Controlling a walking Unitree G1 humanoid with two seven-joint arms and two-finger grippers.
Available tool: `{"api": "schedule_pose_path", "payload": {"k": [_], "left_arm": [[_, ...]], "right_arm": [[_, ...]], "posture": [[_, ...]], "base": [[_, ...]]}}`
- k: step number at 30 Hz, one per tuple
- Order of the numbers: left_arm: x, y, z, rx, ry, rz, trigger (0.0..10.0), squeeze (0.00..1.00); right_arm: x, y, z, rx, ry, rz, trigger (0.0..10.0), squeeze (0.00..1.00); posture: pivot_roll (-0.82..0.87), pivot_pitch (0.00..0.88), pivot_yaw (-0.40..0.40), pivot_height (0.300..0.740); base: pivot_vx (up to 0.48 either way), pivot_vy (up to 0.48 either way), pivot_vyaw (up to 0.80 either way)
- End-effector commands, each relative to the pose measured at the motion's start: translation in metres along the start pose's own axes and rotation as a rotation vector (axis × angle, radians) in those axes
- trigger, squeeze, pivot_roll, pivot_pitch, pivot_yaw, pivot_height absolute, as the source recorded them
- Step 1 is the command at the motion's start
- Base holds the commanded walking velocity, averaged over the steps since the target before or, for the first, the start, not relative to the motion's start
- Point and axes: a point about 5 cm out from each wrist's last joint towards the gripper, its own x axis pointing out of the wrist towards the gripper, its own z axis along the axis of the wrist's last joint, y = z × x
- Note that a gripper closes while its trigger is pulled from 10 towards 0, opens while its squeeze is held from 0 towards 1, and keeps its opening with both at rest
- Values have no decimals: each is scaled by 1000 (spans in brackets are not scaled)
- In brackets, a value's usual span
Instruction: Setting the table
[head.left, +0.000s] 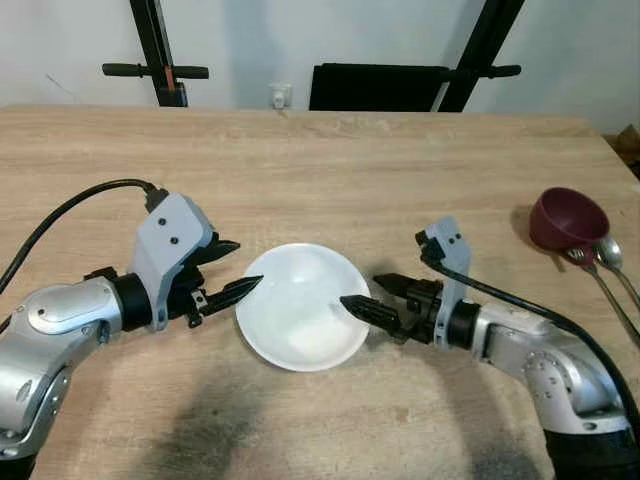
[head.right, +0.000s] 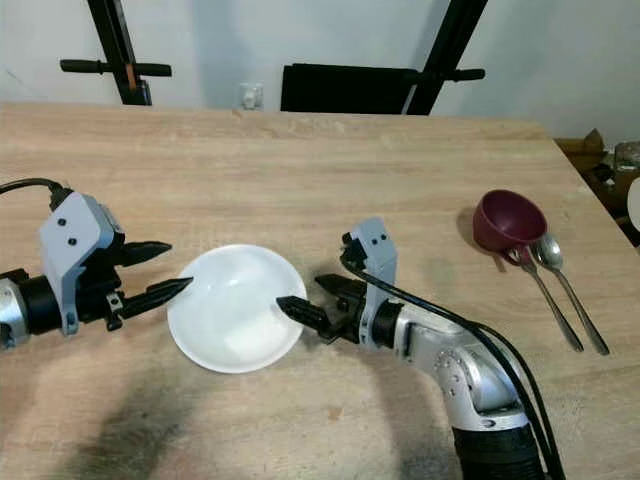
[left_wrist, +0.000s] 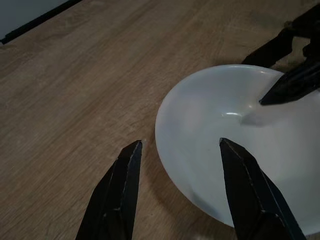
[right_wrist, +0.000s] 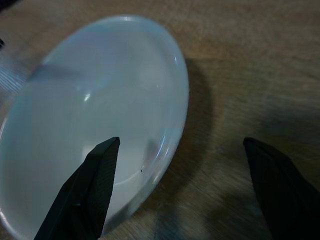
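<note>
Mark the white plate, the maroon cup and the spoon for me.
white plate (head.left: 290, 335), left eye view, on its bare inner surface.
maroon cup (head.left: 567, 218), left eye view, on its inside.
spoon (head.left: 607, 251), left eye view, on its bowl.

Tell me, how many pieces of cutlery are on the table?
2: a fork and a spoon lie side by side near the table's right edge, just beside the dark red cup.

My head cameras look forward and down across the table (head.left: 320, 170); my wrist cameras sit close, sharing the white bowl (left_wrist: 240, 150) from opposite sides.
</note>
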Motion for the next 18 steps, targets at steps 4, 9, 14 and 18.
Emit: {"api": "schedule_pose_path", "payload": {"k": [4, 9, 14, 18], "left_arm": [[-1, -3, -1, -19, -10, 1, 10000, 0], [0, -3, -2, -22, -10, 10, 10000, 0], [-1, -2, -2, -22, -7, 21, 10000, 0], [-2, -2, -3, -24, -5, 26, 10000, 0]], "right_arm": [[9, -2, -6, 31, 8, -8, 10000, 0], [24, -1, -11, 91, 2, 4, 863, 0], [32, -4, -12, 152, -3, 10, 0, 0], [34, -7, -12, 159, -4, 7, 0, 0]], "posture": [[5, 111, -10, 740], [8, 114, -13, 740], [13, 116, -18, 740], [11, 120, -25, 740]], "base": [[0, 0, 0], [0, 0, 0], [0, 0, 0], [0, 0, 0]]}}
